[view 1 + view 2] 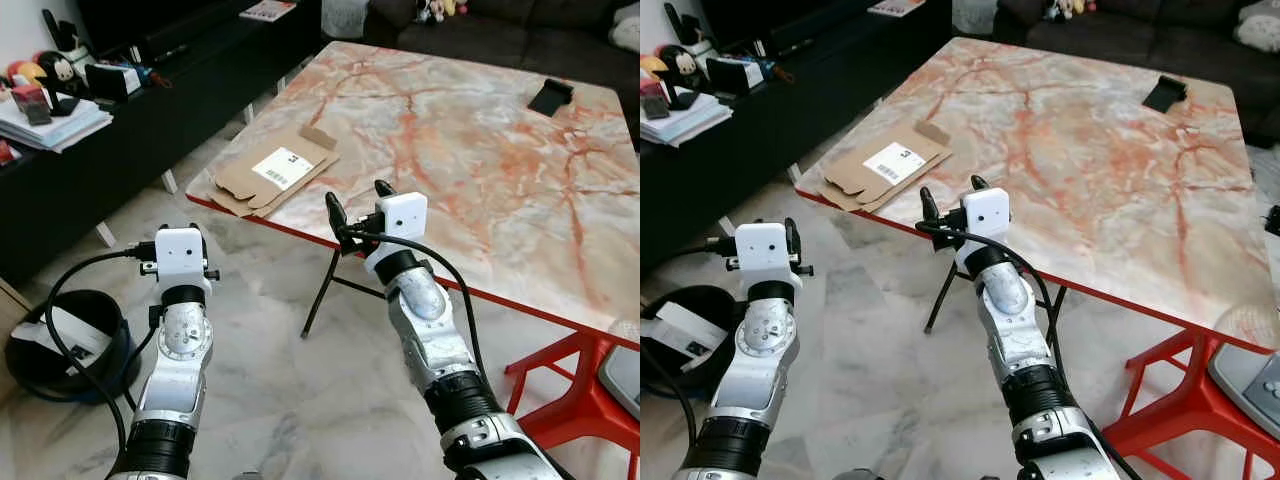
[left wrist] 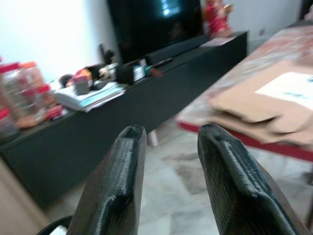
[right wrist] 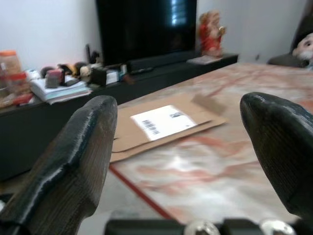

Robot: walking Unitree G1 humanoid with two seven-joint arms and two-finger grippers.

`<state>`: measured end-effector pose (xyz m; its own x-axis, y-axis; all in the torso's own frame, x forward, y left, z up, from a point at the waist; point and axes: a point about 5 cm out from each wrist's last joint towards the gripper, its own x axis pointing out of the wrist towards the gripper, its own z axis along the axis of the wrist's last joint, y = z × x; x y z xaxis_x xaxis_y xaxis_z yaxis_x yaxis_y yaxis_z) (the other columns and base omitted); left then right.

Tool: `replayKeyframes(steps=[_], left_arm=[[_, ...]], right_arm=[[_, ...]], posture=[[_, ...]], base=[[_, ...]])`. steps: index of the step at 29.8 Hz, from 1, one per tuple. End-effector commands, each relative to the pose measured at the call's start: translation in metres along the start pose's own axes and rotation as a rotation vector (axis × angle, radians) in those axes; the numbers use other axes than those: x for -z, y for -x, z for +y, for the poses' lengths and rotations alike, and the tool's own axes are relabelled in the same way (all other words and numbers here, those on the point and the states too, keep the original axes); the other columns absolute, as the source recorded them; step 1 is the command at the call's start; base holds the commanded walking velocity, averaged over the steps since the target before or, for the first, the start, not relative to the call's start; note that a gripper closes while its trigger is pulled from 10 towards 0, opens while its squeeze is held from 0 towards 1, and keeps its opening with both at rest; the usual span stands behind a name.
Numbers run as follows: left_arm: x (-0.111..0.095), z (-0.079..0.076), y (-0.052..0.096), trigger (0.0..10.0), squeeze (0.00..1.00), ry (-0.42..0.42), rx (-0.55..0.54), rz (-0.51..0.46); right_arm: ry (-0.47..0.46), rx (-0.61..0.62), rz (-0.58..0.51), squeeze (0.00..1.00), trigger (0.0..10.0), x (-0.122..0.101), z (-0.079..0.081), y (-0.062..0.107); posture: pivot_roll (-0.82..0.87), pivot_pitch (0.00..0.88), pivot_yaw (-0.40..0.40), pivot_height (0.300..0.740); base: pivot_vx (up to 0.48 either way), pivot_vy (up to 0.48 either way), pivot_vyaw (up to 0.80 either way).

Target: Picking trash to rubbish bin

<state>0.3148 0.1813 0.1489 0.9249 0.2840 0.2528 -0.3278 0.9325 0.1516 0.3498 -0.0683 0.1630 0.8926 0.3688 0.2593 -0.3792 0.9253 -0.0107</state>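
Right gripper (image 1: 356, 207): raised at the near red edge of the tabletop (image 1: 500, 150), fingers spread wide with nothing between them; through its wrist camera the flattened cardboard lies straight ahead in the gap.
Left gripper (image 1: 185, 232): held up over the floor, off to the side of the table and well short of it; fingers (image 2: 122, 166) parted with a narrow gap, holding nothing.
Flattened cardboard box (image 1: 272, 170): lies flat at the tabletop's near left corner, white shipping label (image 1: 283, 167) facing up, loose flaps fanning out; its left end seems to reach or slightly overhang the corner.
How it should handle: I'd say light and fairly stiff along the panel, but floppy at the creases, so it may hinge open or sag when lifted by one end. Not fragile. The marble-patterned top looks smooth, so a push would probably make it slide rather than lift.
Where to take hold: a flat sheet gives the fingers nothing to close on from above; the edge at the corner looks the best bet, one finger under and one over. Pinching several layers together should stop the flaps from splaying.
Rubbish bin (image 1: 60, 345): dark round container on the floor to the robot's left, below the black TV console (image 1: 150, 110), with something white already lying in it.
Other things: a small black object (image 1: 551, 96) sits at the far right of the tabletop, well apart from the cardboard.
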Motion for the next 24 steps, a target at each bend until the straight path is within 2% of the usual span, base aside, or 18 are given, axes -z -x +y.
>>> replayKeyframes(steps=[1,8,10,24], left_arm=[[-0.0008,0.0035,-0.0010,10.0,0.00,-0.002,-0.006,0.001],[-0.0019,0.0015,-0.0028,10.0,0.00,-0.013,0.034,-0.009],[-0.0022,0.0014,-0.0029,10.0,0.00,-0.016,0.038,-0.012],[-0.0028,-0.0054,-0.0017,10.0,0.00,-0.014,0.088,-0.018]], right_arm=[[-0.004,-0.008,0.009,0.00,10.0,0.0007,0.0027,-0.0013],[-0.013,-0.014,0.014,0.00,10.0,0.0010,0.0028,-0.0016],[-0.010,-0.027,0.016,0.00,10.0,0.0018,0.0046,-0.0013],[-0.013,-0.053,0.022,0.00,10.0,0.0030,0.0103,-0.0018]], posture=[[0.14,0.145,-0.024,0.740],[0.14,0.143,-0.021,0.740],[0.14,0.134,-0.018,0.740],[0.14,0.123,-0.017,0.740]], base=[[0.292,0.000,0.00],[0.293,0.000,0.00],[0.296,0.000,-0.79],[0.294,0.000,0.00]])
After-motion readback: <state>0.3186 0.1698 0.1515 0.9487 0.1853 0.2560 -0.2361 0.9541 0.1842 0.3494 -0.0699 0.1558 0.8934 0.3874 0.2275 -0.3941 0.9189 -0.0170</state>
